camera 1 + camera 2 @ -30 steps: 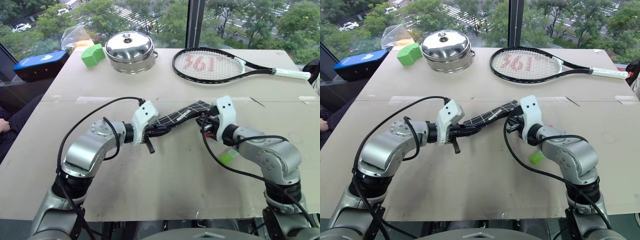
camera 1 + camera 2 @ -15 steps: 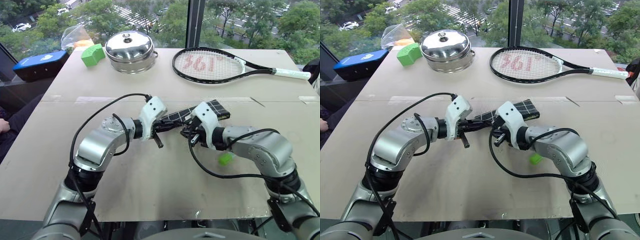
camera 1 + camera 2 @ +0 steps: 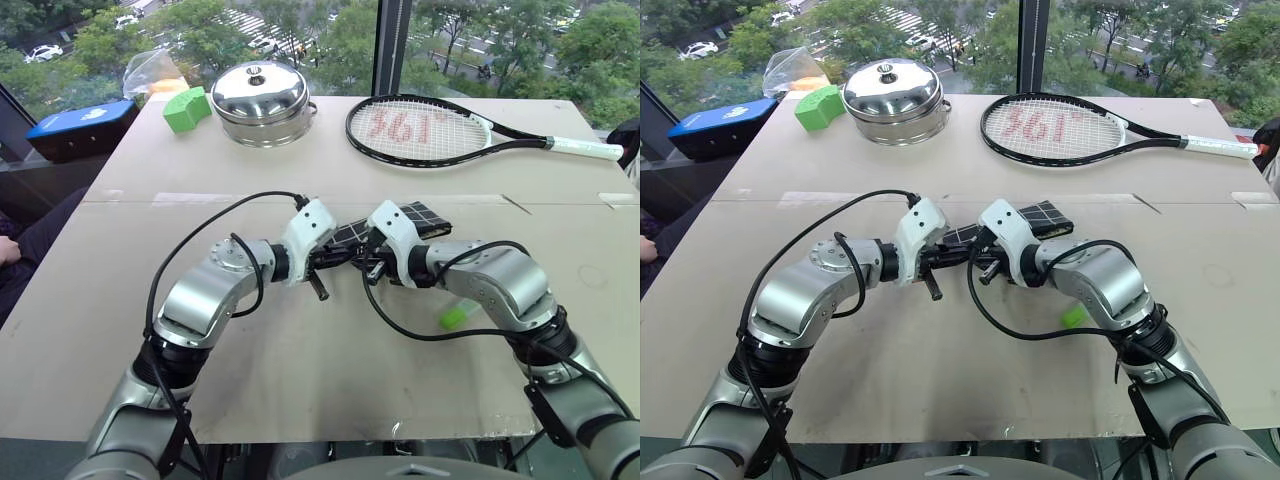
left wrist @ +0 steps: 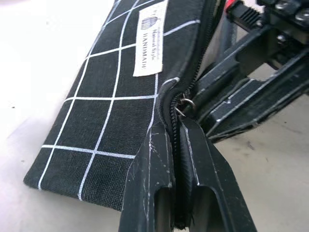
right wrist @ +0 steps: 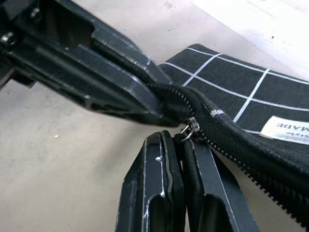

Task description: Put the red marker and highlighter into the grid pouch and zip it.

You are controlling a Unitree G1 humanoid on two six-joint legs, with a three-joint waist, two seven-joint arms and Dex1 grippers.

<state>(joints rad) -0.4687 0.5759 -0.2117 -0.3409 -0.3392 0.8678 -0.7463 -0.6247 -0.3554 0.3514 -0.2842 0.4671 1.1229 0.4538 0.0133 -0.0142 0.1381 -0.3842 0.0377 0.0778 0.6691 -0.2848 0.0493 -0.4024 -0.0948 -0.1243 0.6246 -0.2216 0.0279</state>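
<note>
Both grippers' fingers pinch the grid pouch [image 4: 111,111], its label [image 4: 150,41] reading "HANDMADE"

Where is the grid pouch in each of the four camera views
Left eye view: grid pouch at centre, behind both wrists.
Right eye view: centre, same spot.
Left wrist view: upper left, its zipper edge pinched by the left gripper.
Right wrist view: right side.
Shared landmark: the white label, also seen in the right wrist view.
</note>
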